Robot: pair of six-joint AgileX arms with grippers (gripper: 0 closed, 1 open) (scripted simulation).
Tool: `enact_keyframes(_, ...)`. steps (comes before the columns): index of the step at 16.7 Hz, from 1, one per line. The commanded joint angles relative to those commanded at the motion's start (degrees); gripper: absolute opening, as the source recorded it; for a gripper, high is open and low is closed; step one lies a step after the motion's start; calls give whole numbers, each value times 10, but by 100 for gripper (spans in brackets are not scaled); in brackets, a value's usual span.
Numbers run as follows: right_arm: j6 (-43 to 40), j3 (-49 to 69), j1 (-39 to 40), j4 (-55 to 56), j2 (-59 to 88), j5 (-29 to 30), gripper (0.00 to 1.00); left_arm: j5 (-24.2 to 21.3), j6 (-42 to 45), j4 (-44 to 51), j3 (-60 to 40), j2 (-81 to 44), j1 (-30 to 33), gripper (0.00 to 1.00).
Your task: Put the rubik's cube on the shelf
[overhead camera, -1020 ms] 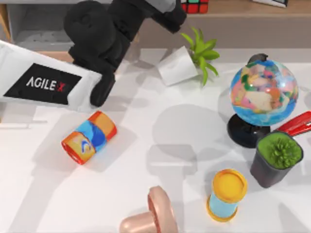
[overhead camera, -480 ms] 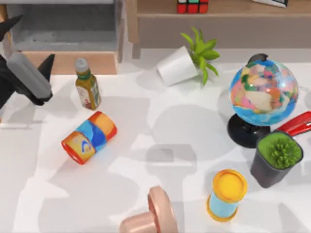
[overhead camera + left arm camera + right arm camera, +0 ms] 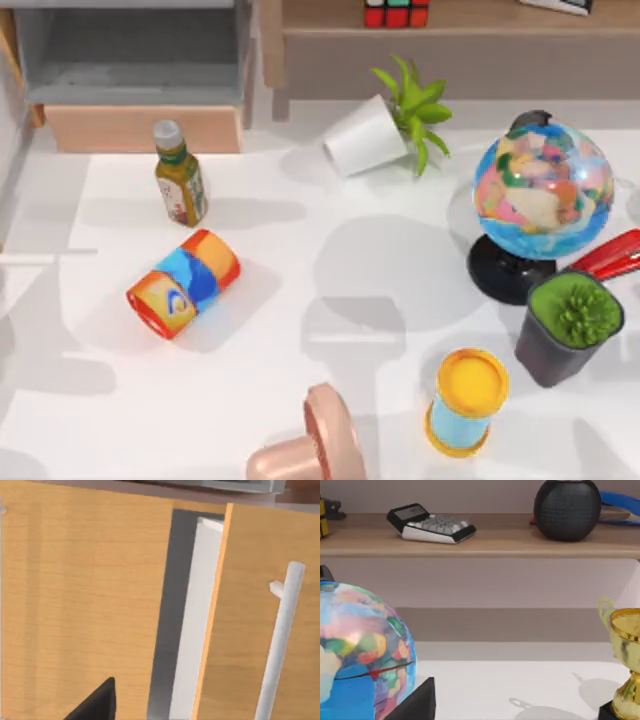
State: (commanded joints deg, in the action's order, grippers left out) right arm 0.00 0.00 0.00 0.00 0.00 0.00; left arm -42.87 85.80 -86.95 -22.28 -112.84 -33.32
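The rubik's cube (image 3: 397,13), red tiles split by black lines, rests on the shelf (image 3: 480,16), a long light-wood board at the back of the table, with nothing holding it. A black piece of my left gripper (image 3: 95,705) hangs before a wooden cabinet front with a white bar handle. My right gripper (image 3: 415,702) shows a black piece beside the globe (image 3: 360,650), facing the shelf (image 3: 510,542).
On the table stand a bottle (image 3: 180,178), a lying can (image 3: 183,283), a tipped white plant pot (image 3: 365,135), the globe (image 3: 543,190), a red stapler (image 3: 612,255), a dark plant pot (image 3: 568,330), a yellow-lidded jar (image 3: 466,400) and a pink object (image 3: 312,445). A grey compartment (image 3: 130,50) sits back left.
My left arm has pulled back from the shelf, swung left and left the top view, uncovering the bottle. The cube has stayed on the shelf.
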Motion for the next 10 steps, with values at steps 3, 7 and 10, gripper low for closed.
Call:
enact_keyframes(3, 0, 0, 0, 0, 0, 0, 100, -7, 43, -10, -19, -10, -64, 100)
enact_keyframes(7, 0, 0, 0, 0, 0, 0, 100, -8, 54, -13, -28, -13, -79, 100)
enact_keyframes(10, 0, 0, 0, 0, 0, 0, 100, -7, 53, -12, -27, -11, -77, 100)
